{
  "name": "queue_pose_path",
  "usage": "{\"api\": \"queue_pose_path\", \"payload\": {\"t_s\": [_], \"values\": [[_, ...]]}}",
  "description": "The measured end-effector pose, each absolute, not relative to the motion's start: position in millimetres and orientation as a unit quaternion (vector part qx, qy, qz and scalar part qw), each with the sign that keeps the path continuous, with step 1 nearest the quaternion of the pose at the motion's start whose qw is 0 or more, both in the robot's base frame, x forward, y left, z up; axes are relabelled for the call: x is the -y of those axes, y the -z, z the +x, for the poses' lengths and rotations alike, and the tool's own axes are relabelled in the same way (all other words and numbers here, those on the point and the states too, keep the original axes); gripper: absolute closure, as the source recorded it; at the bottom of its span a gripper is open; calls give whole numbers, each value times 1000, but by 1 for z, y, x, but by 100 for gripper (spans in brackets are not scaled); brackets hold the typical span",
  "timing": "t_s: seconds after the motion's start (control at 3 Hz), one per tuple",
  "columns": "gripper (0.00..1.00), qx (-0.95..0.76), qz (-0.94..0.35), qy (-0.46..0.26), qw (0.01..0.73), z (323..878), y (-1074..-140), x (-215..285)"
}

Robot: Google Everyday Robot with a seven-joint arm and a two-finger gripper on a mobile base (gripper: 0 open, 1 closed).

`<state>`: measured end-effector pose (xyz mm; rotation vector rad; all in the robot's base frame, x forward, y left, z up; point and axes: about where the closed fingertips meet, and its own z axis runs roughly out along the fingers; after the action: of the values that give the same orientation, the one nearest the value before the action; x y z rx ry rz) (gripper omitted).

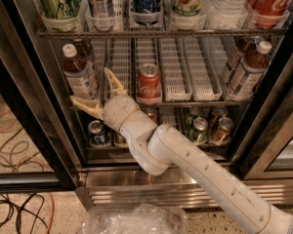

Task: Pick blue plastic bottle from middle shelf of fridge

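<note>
The fridge stands open before me, with black frames and a ribbed steel base. The blue plastic bottle, with dark drink, a white cap and a pale label, stands upright at the left end of the middle shelf. My gripper is open just in front of and to the right of the bottle's lower part. One finger reaches left below the bottle and the other finger points up beside it. The fingers hold nothing.
A red cola can stands mid-shelf. Two similar bottles stand at the right end. Cans and bottles fill the upper rack, small cans the lower one. Cables lie on the floor at left; crumpled plastic lies below.
</note>
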<state>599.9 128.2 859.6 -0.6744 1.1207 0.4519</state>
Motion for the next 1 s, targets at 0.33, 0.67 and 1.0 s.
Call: {"api": "queue_pose_path", "payload": {"t_s": [0.33, 0.67, 1.0], "values": [[44, -517, -311, -208, 770, 600, -860, -128], [22, -517, -311, -208, 770, 600, -860, -128], [32, -517, -311, -208, 770, 600, -860, -128]]}}
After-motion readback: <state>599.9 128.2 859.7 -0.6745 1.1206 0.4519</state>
